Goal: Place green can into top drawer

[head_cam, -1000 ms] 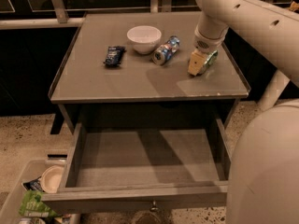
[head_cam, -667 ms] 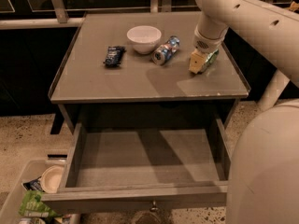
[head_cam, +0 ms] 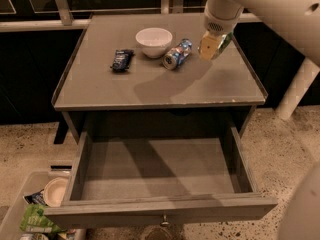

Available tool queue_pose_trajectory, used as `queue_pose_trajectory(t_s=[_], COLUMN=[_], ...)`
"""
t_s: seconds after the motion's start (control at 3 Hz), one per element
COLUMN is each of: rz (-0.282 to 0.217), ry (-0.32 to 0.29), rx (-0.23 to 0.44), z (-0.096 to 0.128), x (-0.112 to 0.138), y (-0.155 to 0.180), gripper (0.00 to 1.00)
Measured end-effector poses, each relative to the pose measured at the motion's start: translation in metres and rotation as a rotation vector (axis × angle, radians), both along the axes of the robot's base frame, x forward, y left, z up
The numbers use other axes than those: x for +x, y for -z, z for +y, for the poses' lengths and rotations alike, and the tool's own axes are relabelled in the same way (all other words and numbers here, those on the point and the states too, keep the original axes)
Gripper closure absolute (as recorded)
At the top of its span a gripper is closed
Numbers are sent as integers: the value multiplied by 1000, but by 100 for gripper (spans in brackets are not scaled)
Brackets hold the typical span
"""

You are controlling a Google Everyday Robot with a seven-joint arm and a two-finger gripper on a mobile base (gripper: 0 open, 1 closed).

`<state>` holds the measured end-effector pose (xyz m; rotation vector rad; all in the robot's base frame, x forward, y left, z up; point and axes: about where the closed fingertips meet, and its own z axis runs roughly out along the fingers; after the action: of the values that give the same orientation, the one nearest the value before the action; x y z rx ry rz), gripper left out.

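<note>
My gripper [head_cam: 212, 45] hangs over the back right of the cabinet top [head_cam: 215, 86]. It is shut on the green can [head_cam: 225, 40], of which only a green sliver shows beside the yellowish fingers [head_cam: 207, 44]. The can is held a little above the surface. The top drawer [head_cam: 160, 171] is pulled open below the cabinet top, and its flat grey floor is bare. Its small round knob [head_cam: 163, 223] shows at the front edge.
A white bowl [head_cam: 154, 41], a blue, red and silver can [head_cam: 177, 54] lying on its side, and a dark packet [head_cam: 121, 60] sit on the cabinet top. A bin [head_cam: 15, 219] with wrappers and a bowl stands on the floor at lower left. A white post [head_cam: 295, 86] stands at right.
My gripper has risen from the cabinet top with the green can in it, and it casts a shadow towards the middle of the top. The camera view has not shifted.
</note>
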<state>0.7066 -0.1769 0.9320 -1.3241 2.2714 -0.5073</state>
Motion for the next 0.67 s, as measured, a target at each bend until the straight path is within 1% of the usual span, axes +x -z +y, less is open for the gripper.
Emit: queue_pose_trajectory(t_s=[0.33,0.67], rz=[-82,-75], ry=[-30,-55], rx=[-73,-84], z=[1,-2], x=[-30,-62], y=[-49,-53], gripper=[100,100])
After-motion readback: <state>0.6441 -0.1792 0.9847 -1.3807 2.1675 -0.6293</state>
